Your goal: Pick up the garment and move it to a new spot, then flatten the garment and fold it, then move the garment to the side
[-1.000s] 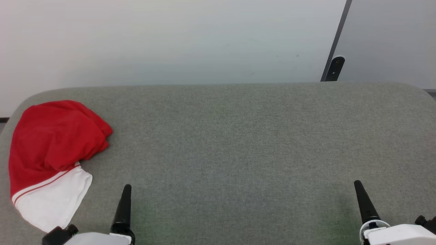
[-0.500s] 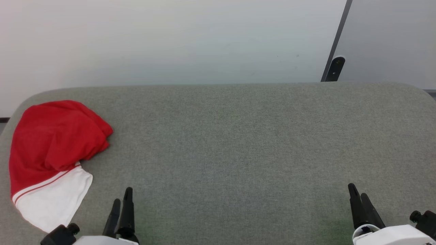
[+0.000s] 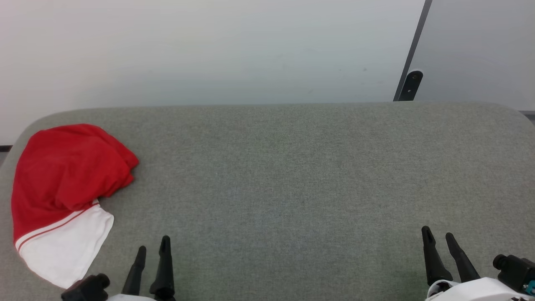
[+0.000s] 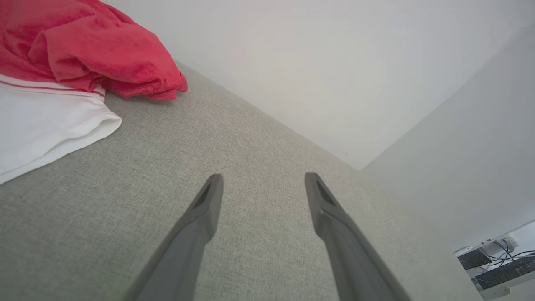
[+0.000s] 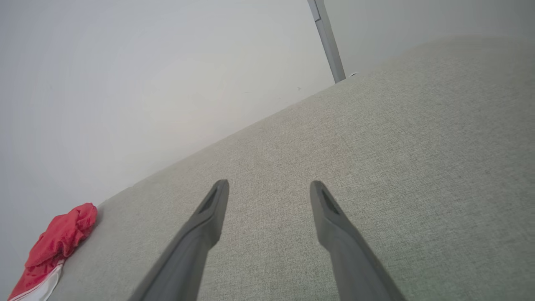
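Note:
The garment (image 3: 62, 184) lies bunched at the far left of the grey table, red on top with a white panel and a red stripe toward the front; its numbers are hidden. It fills the upper left of the left wrist view as the garment (image 4: 83, 46), and sits small at the lower left of the right wrist view as the garment (image 5: 58, 242). My left gripper (image 3: 153, 245) stands open at the front edge, just right of the white panel, holding nothing. My right gripper (image 3: 437, 235) is open at the front right, far from the cloth. My left gripper (image 4: 261, 179) and right gripper (image 5: 269, 186) show spread, empty fingers.
The grey fabric-covered table (image 3: 292, 175) has rounded far corners and a pale wall close behind it. A dark post (image 3: 411, 62) with a black bracket rises behind the far right corner. A desk with cables (image 4: 497, 263) shows beyond the table's end.
Both grippers have turned at the wrist, so each now shows two spread fingers where one showed before. Both have drawn slightly lower in the head view. The garment has not moved.

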